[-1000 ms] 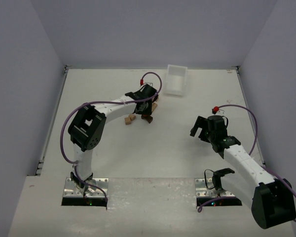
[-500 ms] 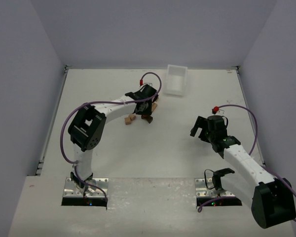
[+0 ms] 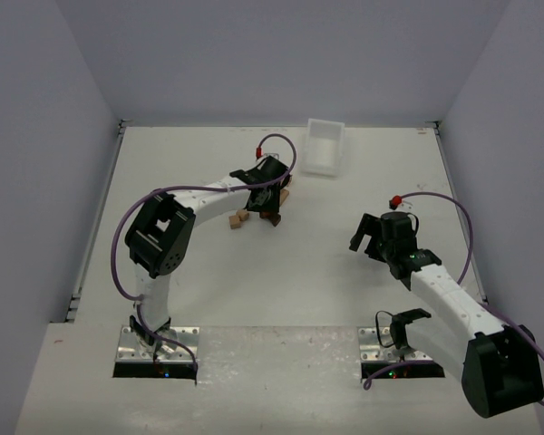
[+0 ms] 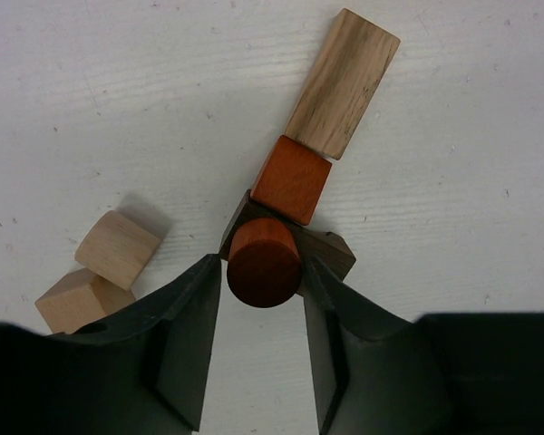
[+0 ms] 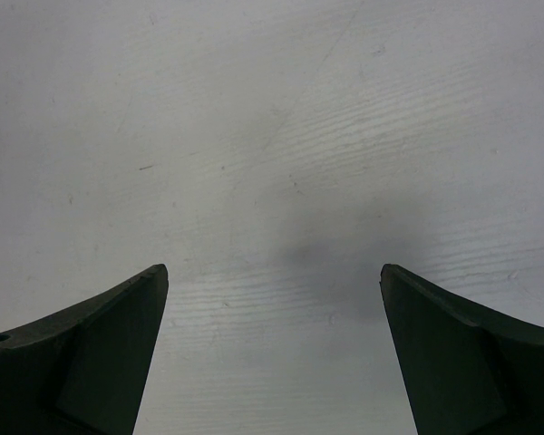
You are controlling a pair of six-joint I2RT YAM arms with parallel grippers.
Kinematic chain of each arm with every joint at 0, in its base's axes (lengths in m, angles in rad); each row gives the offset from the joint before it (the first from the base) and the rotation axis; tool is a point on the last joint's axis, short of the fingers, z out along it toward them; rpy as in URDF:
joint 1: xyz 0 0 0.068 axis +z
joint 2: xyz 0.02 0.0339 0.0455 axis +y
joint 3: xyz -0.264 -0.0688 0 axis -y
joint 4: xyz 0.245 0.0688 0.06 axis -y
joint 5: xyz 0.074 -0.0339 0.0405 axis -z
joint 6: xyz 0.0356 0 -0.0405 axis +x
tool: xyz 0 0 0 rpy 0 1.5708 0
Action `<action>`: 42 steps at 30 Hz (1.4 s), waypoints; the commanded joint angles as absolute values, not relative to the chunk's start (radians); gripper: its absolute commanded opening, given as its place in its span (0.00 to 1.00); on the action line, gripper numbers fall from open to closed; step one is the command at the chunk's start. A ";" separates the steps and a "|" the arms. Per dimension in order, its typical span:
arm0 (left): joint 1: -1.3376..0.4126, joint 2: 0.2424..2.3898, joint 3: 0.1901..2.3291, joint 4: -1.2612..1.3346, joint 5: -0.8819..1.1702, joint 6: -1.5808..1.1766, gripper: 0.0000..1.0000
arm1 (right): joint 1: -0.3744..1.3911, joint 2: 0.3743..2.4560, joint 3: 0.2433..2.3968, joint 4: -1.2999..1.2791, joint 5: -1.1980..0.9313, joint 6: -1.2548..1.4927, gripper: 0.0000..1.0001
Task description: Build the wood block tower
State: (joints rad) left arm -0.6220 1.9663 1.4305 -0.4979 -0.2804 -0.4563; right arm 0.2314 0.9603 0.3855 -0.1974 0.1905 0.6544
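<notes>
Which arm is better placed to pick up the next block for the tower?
Left. The left gripper flanks the cylinder on the dark block, and two loose tan cubes lie just beside it. The right gripper hangs open over bare table, far from every block.

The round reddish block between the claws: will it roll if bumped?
Maybe. The round reddish block looks like a short cylinder, so tipped on its side it would probably roll. It seems to stand on a flat end atop the dark block, so a bump could topple it. It looks like solid wood: stiff, not fragile.
</notes>
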 commanded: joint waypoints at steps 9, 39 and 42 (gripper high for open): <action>-0.612 1.922 1.439 -0.489 -0.284 -0.467 0.61 | 0.233 0.969 0.414 -0.182 0.206 0.656 0.99; -0.368 1.849 1.348 -0.461 -0.137 -0.666 0.96 | 0.235 0.963 0.419 -0.203 0.223 0.658 0.99; -0.368 1.903 1.365 -0.453 -0.144 -0.681 0.92 | 0.235 0.968 0.420 -0.206 0.230 0.657 0.99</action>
State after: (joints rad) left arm -0.3571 1.8602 1.3070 -0.4948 -0.1711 -0.6416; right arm 0.2314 0.9699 0.3855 -0.2152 0.1931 0.6544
